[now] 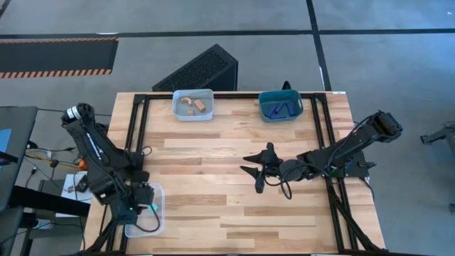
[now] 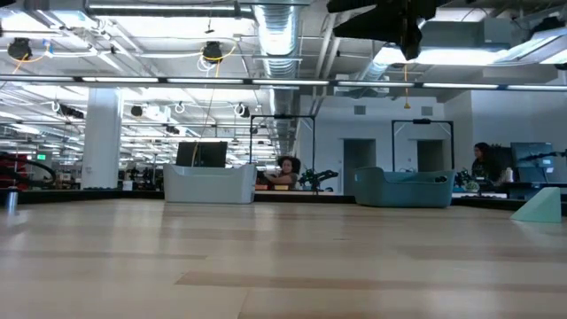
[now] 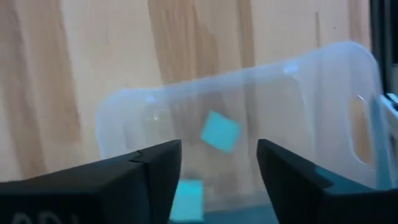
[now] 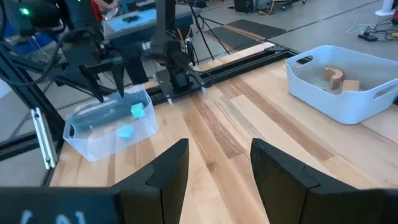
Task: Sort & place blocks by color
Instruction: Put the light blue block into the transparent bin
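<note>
My left gripper (image 1: 146,203) is open above a clear plastic bin (image 1: 144,213) at the table's near left corner. Two little cyan cubes are in the bin. One (image 3: 220,131) shows tilted between my fingers, and the other (image 3: 186,198) is lower in that picture. Both also show in the right wrist view (image 4: 138,111) (image 4: 126,131), under the left gripper (image 4: 109,84). My right gripper (image 1: 250,171) is open and empty above the table's middle. Tan wooden pieces (image 1: 195,105) lie in a pale blue bin at the far edge. Dark blue bars (image 1: 279,110) lie in the teal bin.
The pale blue bin (image 1: 193,94) with the tan pieces and the teal bin (image 1: 298,107) stand side by side at the far edge; they also show in the low view (image 2: 210,184) (image 2: 405,189). Black frame rails (image 1: 138,135) run along the table's left and right sides. Bare wood lies between the arms.
</note>
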`<state>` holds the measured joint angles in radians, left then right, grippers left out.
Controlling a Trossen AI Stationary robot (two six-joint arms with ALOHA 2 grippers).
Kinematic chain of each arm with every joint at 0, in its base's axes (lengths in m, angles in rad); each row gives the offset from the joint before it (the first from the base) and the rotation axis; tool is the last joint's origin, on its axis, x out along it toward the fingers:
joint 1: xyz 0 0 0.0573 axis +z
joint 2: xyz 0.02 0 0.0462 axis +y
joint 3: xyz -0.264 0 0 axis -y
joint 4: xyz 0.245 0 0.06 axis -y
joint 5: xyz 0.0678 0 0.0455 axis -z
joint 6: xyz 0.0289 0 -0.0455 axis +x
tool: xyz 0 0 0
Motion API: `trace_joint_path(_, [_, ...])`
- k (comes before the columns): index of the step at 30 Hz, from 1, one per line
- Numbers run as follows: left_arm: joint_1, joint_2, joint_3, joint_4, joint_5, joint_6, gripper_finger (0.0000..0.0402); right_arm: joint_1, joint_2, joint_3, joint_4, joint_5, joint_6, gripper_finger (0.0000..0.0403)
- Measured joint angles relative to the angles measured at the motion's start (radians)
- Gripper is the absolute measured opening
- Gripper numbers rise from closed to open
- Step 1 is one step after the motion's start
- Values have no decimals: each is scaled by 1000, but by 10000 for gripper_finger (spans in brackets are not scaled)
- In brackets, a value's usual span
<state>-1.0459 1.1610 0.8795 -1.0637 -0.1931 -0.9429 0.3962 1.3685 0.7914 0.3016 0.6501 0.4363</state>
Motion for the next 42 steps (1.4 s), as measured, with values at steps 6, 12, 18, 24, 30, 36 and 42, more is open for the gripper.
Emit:
trace_joint_path(6, [127,0,0,64,-201,238,225,-7,-71,3,-295,-93,48,195])
trace_joint_path(12, [299,12,0,317,-305,500,215,-25,-169,134,-938,-229,428,195])
trace_joint_path(18, [447,69,-92,770,-401,740,200,2,-173,182,-1395,-309,635,195])
trace_joint_path(24, [555,202,-194,1149,-316,915,191,66,-103,108,-1506,-452,499,195])
trace_joint_path(30, [629,338,-185,1250,-329,974,190,37,-50,39,-1506,-443,389,200])
trace_joint_path(36, [657,438,-164,1359,-318,1060,190,-95,-62,-38,-1448,-462,270,227])
trace_joint_path(42, [658,455,-159,1369,-332,1066,190,-220,-59,-111,-1366,-499,135,243])
